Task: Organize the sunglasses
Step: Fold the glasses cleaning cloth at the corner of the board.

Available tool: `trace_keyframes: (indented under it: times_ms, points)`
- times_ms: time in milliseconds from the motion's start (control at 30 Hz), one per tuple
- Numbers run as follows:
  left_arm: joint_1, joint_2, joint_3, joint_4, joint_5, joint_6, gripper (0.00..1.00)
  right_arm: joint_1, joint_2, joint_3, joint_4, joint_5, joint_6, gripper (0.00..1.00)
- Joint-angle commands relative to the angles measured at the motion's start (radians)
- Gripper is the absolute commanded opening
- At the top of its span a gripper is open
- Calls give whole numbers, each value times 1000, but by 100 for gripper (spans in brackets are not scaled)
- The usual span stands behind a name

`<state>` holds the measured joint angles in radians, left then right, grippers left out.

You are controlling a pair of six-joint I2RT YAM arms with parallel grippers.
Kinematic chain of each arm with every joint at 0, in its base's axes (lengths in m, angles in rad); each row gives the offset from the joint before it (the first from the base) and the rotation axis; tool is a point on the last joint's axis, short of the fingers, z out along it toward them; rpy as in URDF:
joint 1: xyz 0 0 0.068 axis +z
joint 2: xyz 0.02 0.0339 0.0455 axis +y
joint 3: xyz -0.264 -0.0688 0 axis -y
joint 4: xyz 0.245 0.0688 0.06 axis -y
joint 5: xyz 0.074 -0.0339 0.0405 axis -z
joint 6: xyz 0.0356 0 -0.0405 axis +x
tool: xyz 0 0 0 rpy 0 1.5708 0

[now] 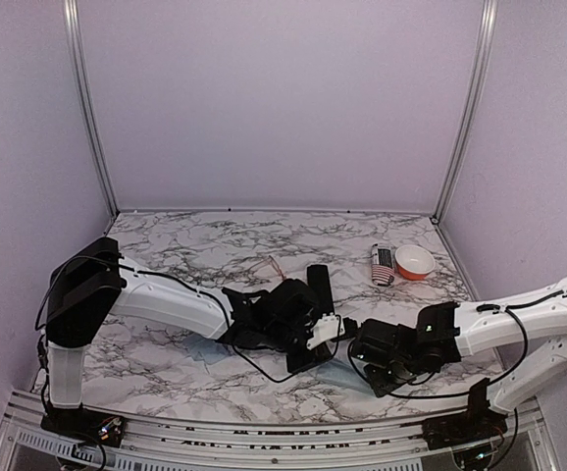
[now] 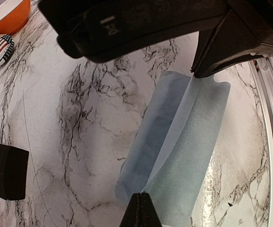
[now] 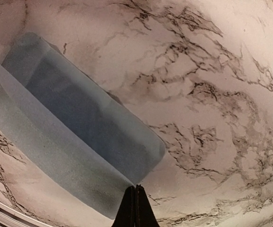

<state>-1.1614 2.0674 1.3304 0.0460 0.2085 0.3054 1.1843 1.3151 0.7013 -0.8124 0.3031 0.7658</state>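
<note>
Sunglasses [image 1: 275,265]: in the top view, only a thin pinkish wire shape lying on the marble counter [image 1: 185,245], just beyond the left arm [image 1: 166,299]; too small for detail; no second pair made out in any view.
Top view, further: left arm and right arm [image 1: 499,329] meeting low over the near middle of the counter; black oblong case [image 1: 319,280] just behind them; striped case [image 1: 383,265] touching or just beside an orange bowl [image 1: 415,261] at far right.
Left wrist view: left tool [image 2: 141,210] pressed together on the near edge of a pale blue cloth [image 2: 183,142]; right tool [image 2: 205,66] pinching the opposite end; cloth lying on the counter with one edge lifted between the two, darker along one half; black case, striped case and bowl at the left edge.
Right wrist view: right tool pressed together on the cloth edge; dark oblong patch of shadow on the fabric, beside the lifted flap.
</note>
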Motion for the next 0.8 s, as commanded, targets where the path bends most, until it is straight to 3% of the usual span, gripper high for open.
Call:
trace_keyframes:
  times_ms: [0, 767]
  points:
    - [14, 29, 25, -45, -21, -6, 0, -9, 8, 32, -10, 32, -9, 0]
    - [20, 54, 43, -46, -50, -20, 0, -15, 103, 52, -4, 61, -16, 0]
